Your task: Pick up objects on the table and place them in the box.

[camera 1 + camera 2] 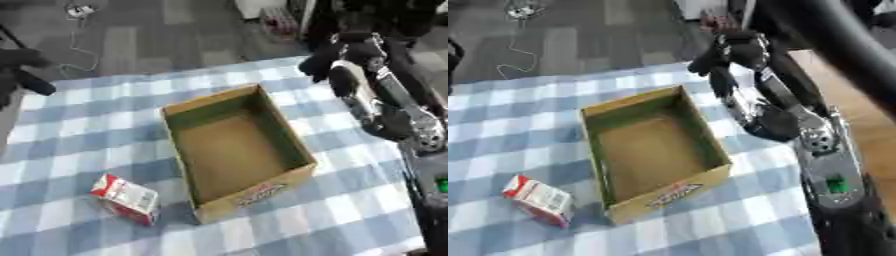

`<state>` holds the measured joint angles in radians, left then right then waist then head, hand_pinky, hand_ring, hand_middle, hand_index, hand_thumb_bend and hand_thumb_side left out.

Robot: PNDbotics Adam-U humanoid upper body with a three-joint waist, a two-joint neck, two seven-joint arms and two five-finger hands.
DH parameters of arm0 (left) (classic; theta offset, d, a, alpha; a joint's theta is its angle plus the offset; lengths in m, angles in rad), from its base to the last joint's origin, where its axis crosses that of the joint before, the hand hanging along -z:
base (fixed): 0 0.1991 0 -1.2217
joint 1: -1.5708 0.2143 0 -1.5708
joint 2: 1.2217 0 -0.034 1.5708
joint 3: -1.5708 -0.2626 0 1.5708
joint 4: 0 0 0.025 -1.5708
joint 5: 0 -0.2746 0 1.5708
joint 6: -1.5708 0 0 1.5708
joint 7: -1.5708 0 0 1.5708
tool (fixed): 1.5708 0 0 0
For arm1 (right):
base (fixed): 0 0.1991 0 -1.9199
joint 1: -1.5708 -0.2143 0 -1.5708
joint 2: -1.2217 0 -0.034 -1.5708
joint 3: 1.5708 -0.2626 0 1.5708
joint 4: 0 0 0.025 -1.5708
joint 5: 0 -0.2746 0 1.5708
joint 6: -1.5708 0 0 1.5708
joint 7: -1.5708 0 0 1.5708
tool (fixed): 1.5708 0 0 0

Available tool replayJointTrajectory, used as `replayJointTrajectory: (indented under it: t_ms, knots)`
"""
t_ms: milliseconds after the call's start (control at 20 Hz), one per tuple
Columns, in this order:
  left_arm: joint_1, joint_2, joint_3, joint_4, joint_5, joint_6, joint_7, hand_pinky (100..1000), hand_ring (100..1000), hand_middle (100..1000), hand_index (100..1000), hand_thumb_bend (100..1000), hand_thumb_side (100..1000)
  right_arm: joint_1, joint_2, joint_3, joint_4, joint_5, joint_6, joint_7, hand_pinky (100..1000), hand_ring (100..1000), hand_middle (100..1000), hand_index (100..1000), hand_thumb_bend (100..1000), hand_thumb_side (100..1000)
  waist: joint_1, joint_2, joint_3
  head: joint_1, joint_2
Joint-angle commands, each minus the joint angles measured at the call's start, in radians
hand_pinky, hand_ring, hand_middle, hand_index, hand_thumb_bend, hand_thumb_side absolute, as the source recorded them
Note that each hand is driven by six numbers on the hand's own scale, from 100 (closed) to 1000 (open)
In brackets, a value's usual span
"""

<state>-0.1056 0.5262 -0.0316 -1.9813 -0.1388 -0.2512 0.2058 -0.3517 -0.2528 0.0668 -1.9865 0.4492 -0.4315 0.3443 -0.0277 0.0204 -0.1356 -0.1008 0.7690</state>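
**Carton on the cloth, box open, right hand raised at the far edge**

An open cardboard box [236, 150] stands near the middle of the counter [350, 205], which is covered with a blue-and-white checked cloth. The box has no flaps and its brown floor shows bare; a printed label runs along its near outer wall. Just beside the box's near-left corner lies a small red-and-white carton [127, 198], tilted, resting on the cloth and not touching the box as far as can be seen.

The right hand [724, 52] shows at the end of a black and silver arm that enters from the right side and reaches toward the far edge of the counter. It hangs beyond the box's far-right corner, above the line where the cloth meets the floor. Its fingers [703, 64] appear curled downward, dark and blurred, and nothing can be made out inside them. The carton is well apart from this hand, on the opposite side of the box, diagonally across it.

At the left edge of the left eye view a dark shape [24, 70] shows, likely the left hand; whether its fingers are released or clenched cannot be told.

Beyond the counter lies a grey tiled floor [157, 35] with a white cable [83, 50] trailing across it.
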Motion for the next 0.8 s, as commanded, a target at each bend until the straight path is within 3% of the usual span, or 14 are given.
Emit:
replayJointTrajectory:
  t_ms: [50, 500, 800]
  knots:
    - [-0.007, 0.027, 0.007, -0.019, 0.002, -0.003, -0.002, 499, 516, 634, 777, 151, 994, -0.009, -0.018, -0.009, -0.013, 0.002, 0.001, 0.000, 387, 438, 510, 684, 100, 1000, 0.000, -0.010, -0.001, 0.010, -0.009]
    - [-0.007, 0.027, 0.008, -0.019, 0.001, -0.005, -0.004, 504, 521, 637, 778, 154, 1000, -0.009, -0.018, -0.010, -0.013, 0.004, 0.003, 0.000, 387, 438, 511, 685, 100, 1000, 0.000, -0.010, -0.002, 0.015, -0.004]
    - [-0.026, 0.063, 0.017, -0.019, -0.094, -0.079, -0.105, 546, 571, 690, 812, 158, 1000, -0.006, -0.011, -0.046, -0.013, 0.022, 0.026, -0.022, 388, 438, 510, 685, 100, 1000, 0.000, -0.011, -0.006, -0.014, 0.001]
